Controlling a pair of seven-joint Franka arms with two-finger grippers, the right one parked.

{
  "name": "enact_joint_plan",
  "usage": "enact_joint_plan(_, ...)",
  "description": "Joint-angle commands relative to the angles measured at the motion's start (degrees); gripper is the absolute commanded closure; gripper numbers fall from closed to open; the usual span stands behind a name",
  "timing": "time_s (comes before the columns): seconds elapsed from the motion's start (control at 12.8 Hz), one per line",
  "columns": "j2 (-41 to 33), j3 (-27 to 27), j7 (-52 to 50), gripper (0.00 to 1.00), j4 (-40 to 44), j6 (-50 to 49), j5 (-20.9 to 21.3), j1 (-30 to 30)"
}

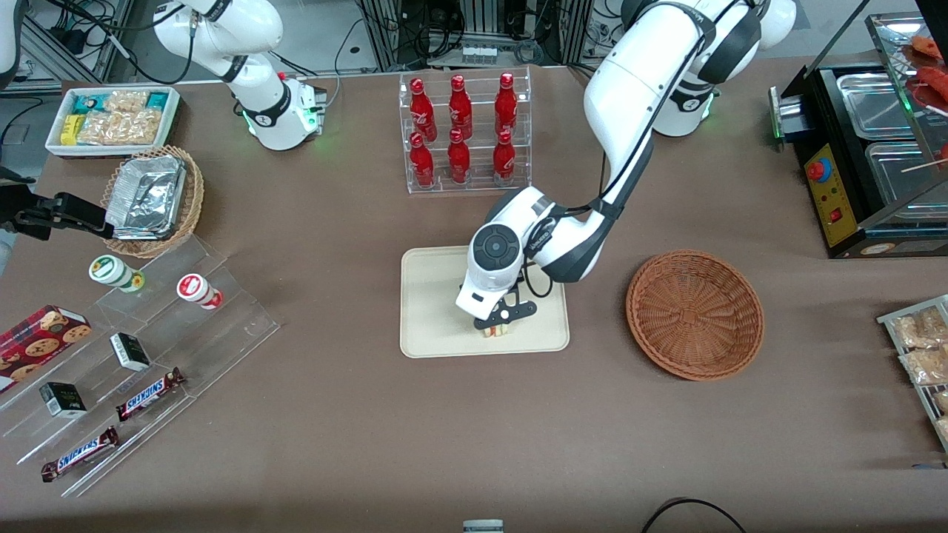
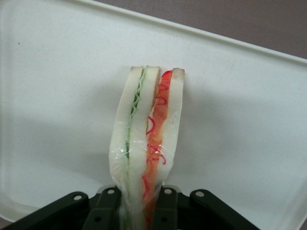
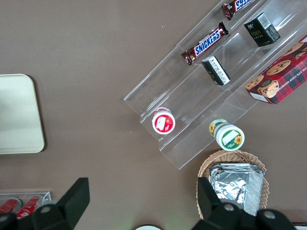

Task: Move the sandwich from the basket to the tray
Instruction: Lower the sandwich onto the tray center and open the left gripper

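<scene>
Cream plastic of the tray (image 1: 433,311) lay directly under the gripper (image 1: 501,323), which was clamped on the sandwich (image 2: 146,139) and held it on edge. The wedge seemed to touch the tray surface, though contact was hard to confirm. The woven basket (image 1: 695,314) sat on the table (image 1: 333,414), well apart from the gripper.
</scene>
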Motion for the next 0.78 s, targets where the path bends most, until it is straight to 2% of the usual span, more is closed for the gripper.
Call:
enact_joint_plan(0.0,1.2,0.9,-2.1,0.08,1.7,0.8,0.0,-1.0)
enact_joint_plan(0.08,1.2,0.9,-1.6,0.00,1.7,0.8,0.0,-1.0)
enact_joint_plan(0.31,-0.9,0.9,-1.5,0.00,2.5,0.2,0.0,-0.9)
enact_joint_plan(0.71,-10.3,1.1,3.4,0.00,2.3,-5.6,0.2,-0.2)
